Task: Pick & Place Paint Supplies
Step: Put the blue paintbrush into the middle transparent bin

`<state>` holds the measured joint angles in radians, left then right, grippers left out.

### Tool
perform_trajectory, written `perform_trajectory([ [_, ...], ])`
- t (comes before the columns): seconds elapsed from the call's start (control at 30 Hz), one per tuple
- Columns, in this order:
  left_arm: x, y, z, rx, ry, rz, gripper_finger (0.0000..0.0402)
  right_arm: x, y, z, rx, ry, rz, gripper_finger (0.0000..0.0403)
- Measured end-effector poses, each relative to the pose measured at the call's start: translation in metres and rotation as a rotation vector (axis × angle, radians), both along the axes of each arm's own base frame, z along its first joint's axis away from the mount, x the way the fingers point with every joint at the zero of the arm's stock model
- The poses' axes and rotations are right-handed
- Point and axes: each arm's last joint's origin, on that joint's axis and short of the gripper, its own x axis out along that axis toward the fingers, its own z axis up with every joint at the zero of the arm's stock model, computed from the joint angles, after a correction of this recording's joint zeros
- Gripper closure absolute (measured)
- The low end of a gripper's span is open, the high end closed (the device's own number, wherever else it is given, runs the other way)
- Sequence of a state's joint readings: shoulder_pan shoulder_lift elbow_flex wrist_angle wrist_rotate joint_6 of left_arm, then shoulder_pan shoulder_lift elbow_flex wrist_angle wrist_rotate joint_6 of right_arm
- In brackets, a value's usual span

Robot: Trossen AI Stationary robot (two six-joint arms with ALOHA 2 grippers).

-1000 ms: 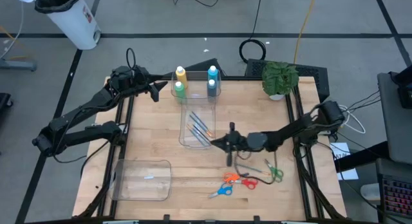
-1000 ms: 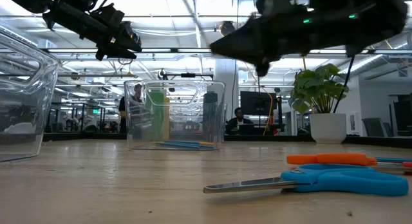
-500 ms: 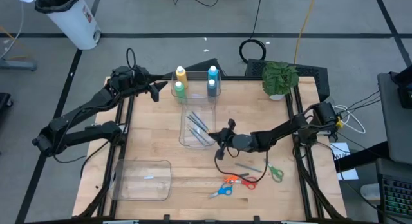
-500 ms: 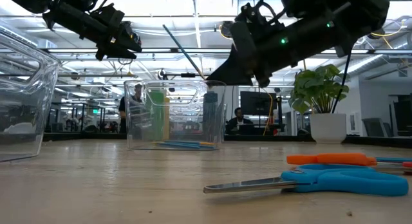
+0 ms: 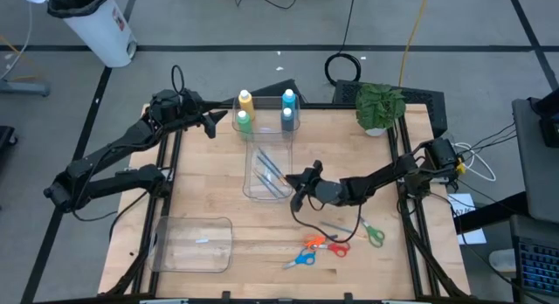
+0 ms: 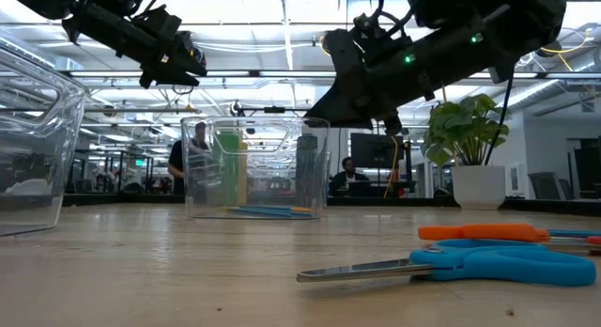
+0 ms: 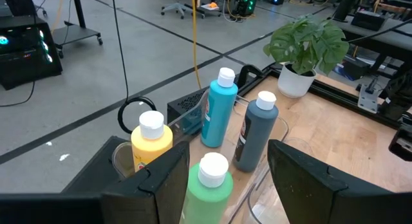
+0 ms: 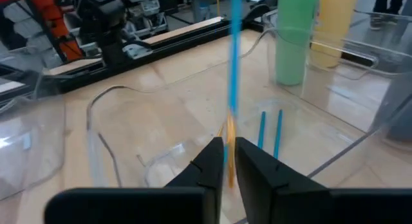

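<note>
A clear bin (image 5: 258, 192) at the table's far edge holds four white-capped paint bottles: yellow (image 5: 244, 100), green (image 5: 243, 120), light blue (image 5: 288, 99) and grey-blue (image 5: 286, 118). Several thin brushes (image 5: 271, 173) lie in another clear bin just in front of it, in the table's middle. My right gripper (image 5: 301, 183) hangs at the bin's right rim, just opening on one more brush (image 8: 233, 63) with a blue and orange handle. My left gripper (image 5: 212, 122) waits open, up in the air left of the bottles, which fill its wrist view (image 7: 220, 108). My right gripper is letting the brush go from between its two fingers. The fingers come nearly level from the table's right side. The blue handle sticks out beyond the fingertips over the bin, lifted clear of the bin's floor.
A third clear bin (image 5: 194, 245) stands at the near left. Orange (image 5: 325, 244), blue (image 5: 300, 259) and green (image 5: 373, 234) scissors lie at the near right, under and beside my right arm. A potted plant (image 5: 379, 106) stands at the far right corner.
My right gripper has gone toward the bin and turned at the wrist, from slanting down to nearly level. The brush it held has swung around with it and now reaches over the bin.
</note>
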<state>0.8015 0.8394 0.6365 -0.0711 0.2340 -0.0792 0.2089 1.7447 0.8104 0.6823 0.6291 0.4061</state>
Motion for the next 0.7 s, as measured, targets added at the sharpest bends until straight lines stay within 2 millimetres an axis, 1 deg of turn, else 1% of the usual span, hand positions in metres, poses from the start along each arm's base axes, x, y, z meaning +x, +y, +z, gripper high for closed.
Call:
perform_trajectory([
  [0.27, 0.000, 0.000, 0.000, 0.000, 0.000, 0.000, 0.0188, 0.000, 0.000, 0.000, -0.009, 0.009, 0.004, 0.0314],
  [0.43, 0.000, 0.000, 0.000, 0.000, 0.000, 0.000, 0.0188, 0.000, 0.000, 0.000, -0.064, 0.031, 0.022, 0.0286],
  [0.53, 0.000, 0.000, 0.000, 0.000, 0.000, 0.000, 0.0188, -0.003, 0.002, 0.009, -0.107, 0.030, 0.043, 0.0274],
  [0.7, 0.000, 0.000, 0.000, 0.000, 0.000, 0.000, 0.0188, -0.011, 0.006, 0.032, -0.185, 0.017, 0.083, 0.0261],
])
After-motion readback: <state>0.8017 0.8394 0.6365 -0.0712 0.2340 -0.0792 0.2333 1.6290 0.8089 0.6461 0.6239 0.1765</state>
